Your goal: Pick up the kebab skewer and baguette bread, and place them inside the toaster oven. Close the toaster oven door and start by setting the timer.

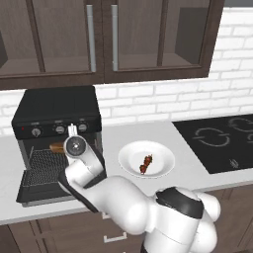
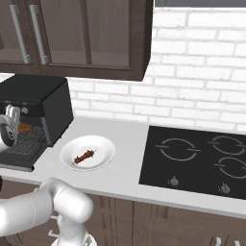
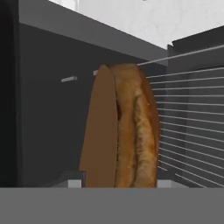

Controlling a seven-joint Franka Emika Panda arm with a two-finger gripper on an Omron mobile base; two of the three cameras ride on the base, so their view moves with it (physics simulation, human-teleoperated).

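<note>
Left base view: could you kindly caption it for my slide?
Arm reaches the baguette bread into the open toaster oven; kebab skewer waits on its plate.

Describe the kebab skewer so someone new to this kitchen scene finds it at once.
On the pale grey countertop, between the boxy black toaster oven and the flat black cooktop, sits a round white plate. The short thin kebab skewer lies on it, threaded with red and dark brown chunks, alone on the plate.

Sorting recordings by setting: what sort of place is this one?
A rendered home kitchen, it seems: a black toaster oven and a cooktop sit on a pale counter, with dark wall cabinets over a white brick backsplash.
</note>
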